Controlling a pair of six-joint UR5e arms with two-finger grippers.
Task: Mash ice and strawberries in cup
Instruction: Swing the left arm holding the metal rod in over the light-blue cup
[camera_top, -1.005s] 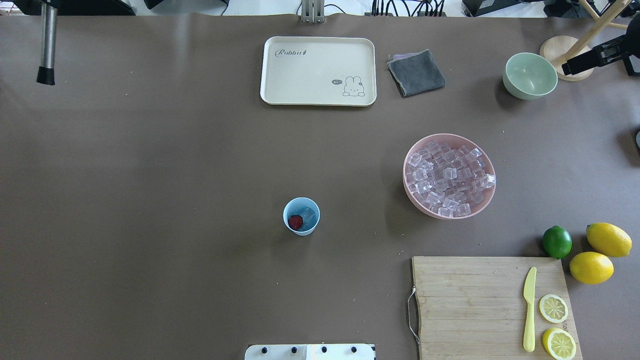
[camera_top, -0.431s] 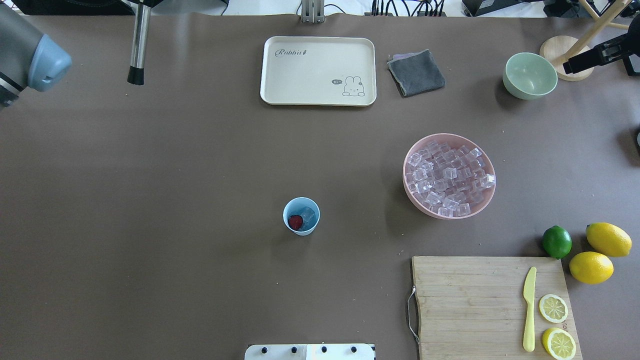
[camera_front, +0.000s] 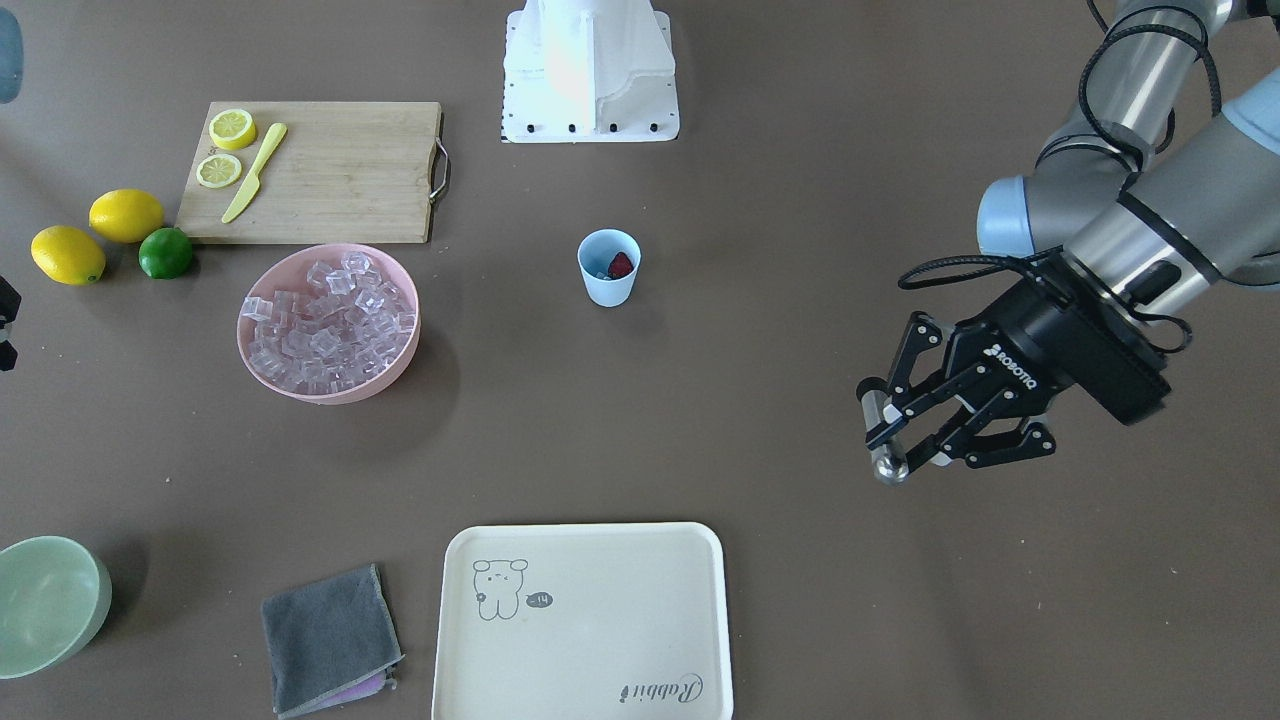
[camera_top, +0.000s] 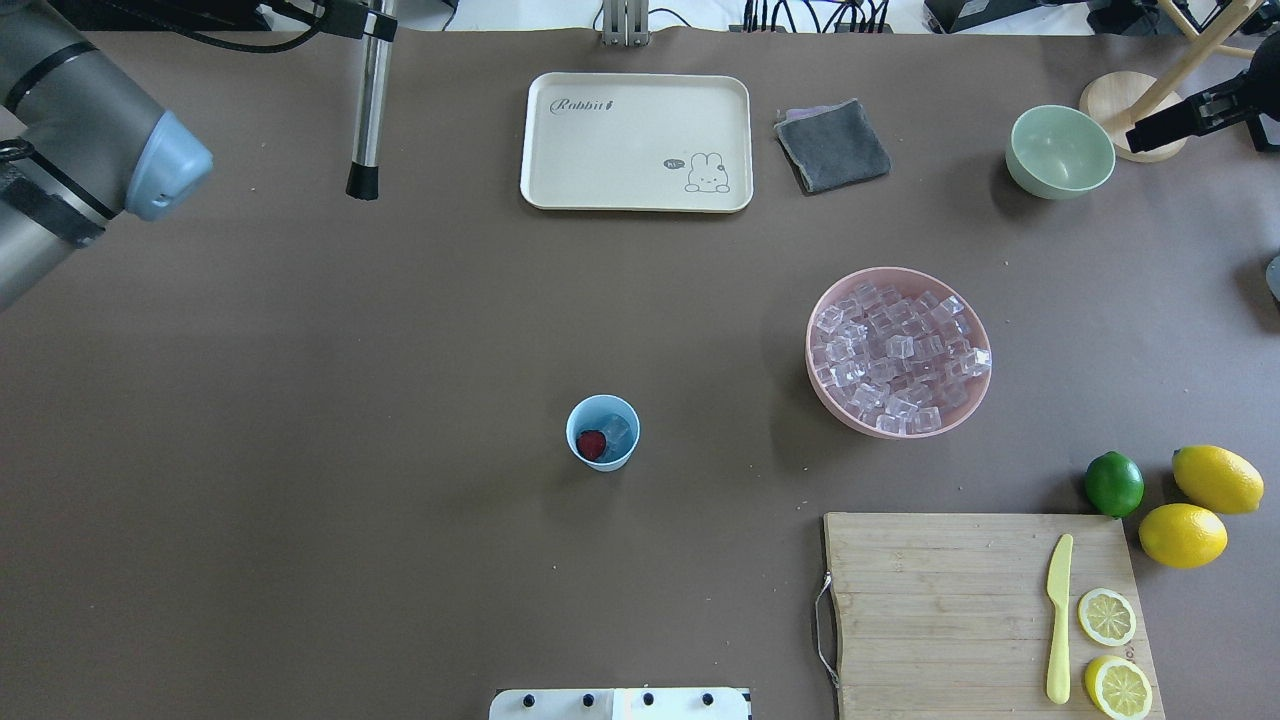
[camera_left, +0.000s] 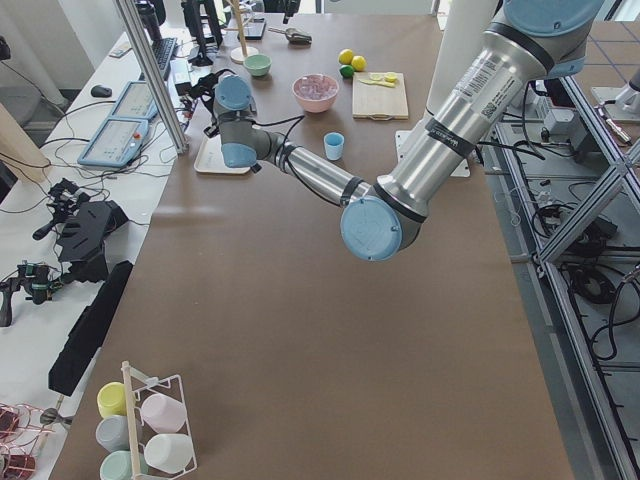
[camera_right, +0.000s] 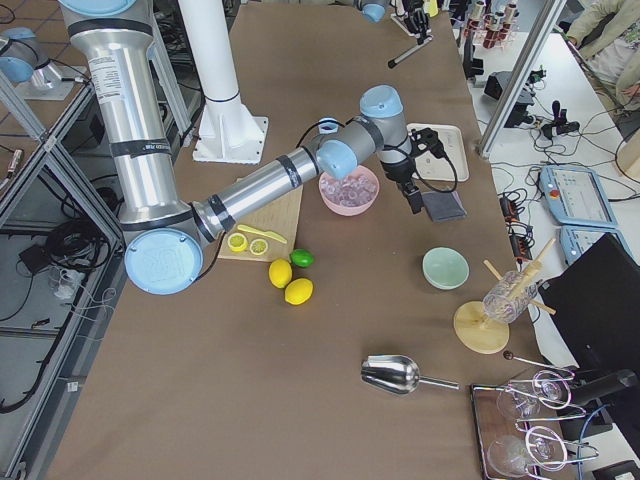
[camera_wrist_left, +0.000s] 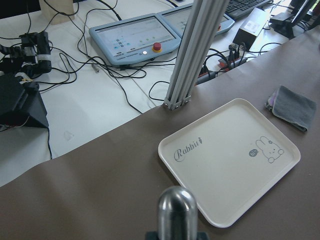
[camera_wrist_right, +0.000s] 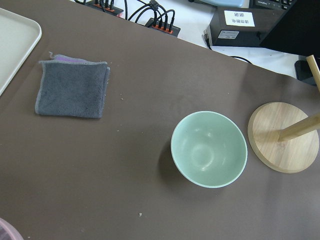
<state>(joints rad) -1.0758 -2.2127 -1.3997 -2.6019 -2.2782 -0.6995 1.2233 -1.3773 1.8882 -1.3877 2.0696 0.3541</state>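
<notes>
The light blue cup (camera_top: 603, 433) stands mid-table and shows in the front view (camera_front: 609, 268) too. Inside it lie one dark red strawberry (camera_top: 591, 444) and a clear ice cube (camera_top: 616, 430). My left gripper (camera_front: 890, 436) is shut on a steel muddler (camera_top: 369, 100) with a black tip, held at a slant over the far left of the table, well away from the cup. Its rounded top shows in the left wrist view (camera_wrist_left: 176, 210). My right gripper (camera_top: 1160, 125) hovers at the far right by the pale green bowl (camera_top: 1060, 150); it is open.
A pink bowl (camera_top: 812, 350) full of ice cubes stands right of the cup. A cream tray (camera_top: 636, 140) and grey cloth (camera_top: 832, 145) lie at the far edge. A cutting board (camera_top: 940, 610) with knife and lemon halves, a lime and two lemons are at the near right.
My left arm has swung right along the far edge, carrying the muddler from the far left corner towards the tray. The cup and the right arm have not moved.
</notes>
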